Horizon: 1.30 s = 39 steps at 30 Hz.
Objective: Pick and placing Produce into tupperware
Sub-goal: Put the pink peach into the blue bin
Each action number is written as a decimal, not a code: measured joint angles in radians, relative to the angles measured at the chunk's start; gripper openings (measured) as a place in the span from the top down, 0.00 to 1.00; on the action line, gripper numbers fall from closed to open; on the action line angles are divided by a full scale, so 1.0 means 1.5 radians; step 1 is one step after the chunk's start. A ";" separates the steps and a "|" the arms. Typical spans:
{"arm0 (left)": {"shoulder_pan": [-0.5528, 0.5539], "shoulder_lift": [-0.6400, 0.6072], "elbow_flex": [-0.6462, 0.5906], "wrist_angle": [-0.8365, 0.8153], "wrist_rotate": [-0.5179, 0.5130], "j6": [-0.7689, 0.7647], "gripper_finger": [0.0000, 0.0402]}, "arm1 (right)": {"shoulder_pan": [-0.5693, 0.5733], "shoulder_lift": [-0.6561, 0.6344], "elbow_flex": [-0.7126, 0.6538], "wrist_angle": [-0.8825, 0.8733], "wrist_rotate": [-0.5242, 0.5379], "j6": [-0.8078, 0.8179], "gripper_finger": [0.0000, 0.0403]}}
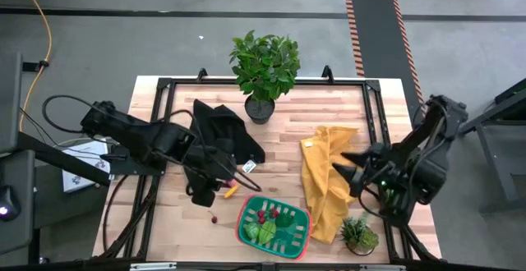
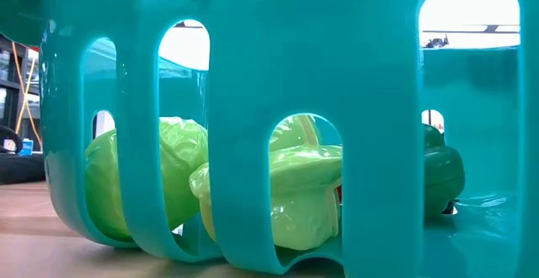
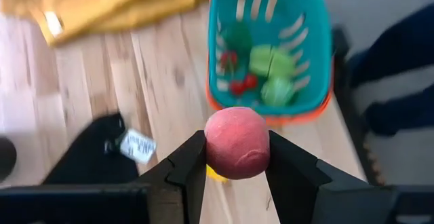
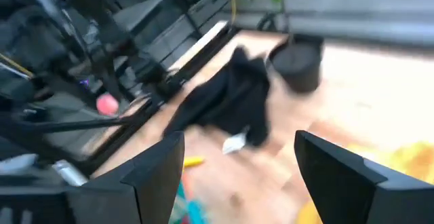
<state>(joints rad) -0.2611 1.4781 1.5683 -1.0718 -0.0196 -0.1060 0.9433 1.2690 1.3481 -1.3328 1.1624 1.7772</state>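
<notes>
The tupperware [image 1: 274, 226] is a green container with a red rim at the table's near edge; in the left wrist view the tupperware [image 3: 224, 68] holds lime-green, dark green and red produce [image 3: 268, 68]. The low view looks through its slotted wall [image 2: 244, 143] at lime-green pieces [image 2: 286, 194]. My left gripper [image 1: 204, 195] hangs left of the container, shut on a pink-red ball [image 3: 237, 139]. My right gripper [image 1: 345, 168] stands open above the yellow cloth [image 1: 325, 185], with nothing between its fingers [image 4: 152, 163]. My left gripper pinches the pink-red ball by its two opposite sides [image 3: 211, 149] between the two fingers. The fingers slant down from the table's left side. The ball is lifted clear of the table, and part of it shows above the fingertips.
A black cloth [image 1: 226, 135] with a white tag lies beside my left arm. A small yellow piece [image 1: 231, 191] and a tiny red bit [image 1: 214, 218] lie on the wood. A potted plant [image 1: 265, 66] stands at the far edge, a small plant [image 1: 359, 234] at the near right.
</notes>
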 joint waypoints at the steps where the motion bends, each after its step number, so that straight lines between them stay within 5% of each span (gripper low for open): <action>1: 0.000 0.000 0.012 0.006 0.000 -0.002 0.69 | 0.002 -0.015 -0.036 0.058 -0.004 -0.006 0.33; 10: 0.000 0.001 0.051 0.029 0.000 -0.012 0.69 | -0.004 -0.091 -0.267 0.608 -0.058 -0.289 0.33; 15: -0.001 0.015 0.050 0.060 0.003 -0.030 0.69 | -0.030 -0.109 -0.315 0.791 -0.110 -0.440 0.33; 27: -0.001 0.107 0.049 0.113 0.020 -0.074 0.69 | -0.116 -0.134 -0.320 0.823 -0.317 -0.544 0.33; 39: -0.025 0.210 0.049 0.167 0.036 -0.107 0.69 | -0.145 -0.183 -0.319 0.744 -0.379 -0.563 0.33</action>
<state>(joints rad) -0.2993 1.7928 1.6421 -0.8210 0.0347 -0.2663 0.7263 0.9939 0.8689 -0.2164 0.5944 0.9323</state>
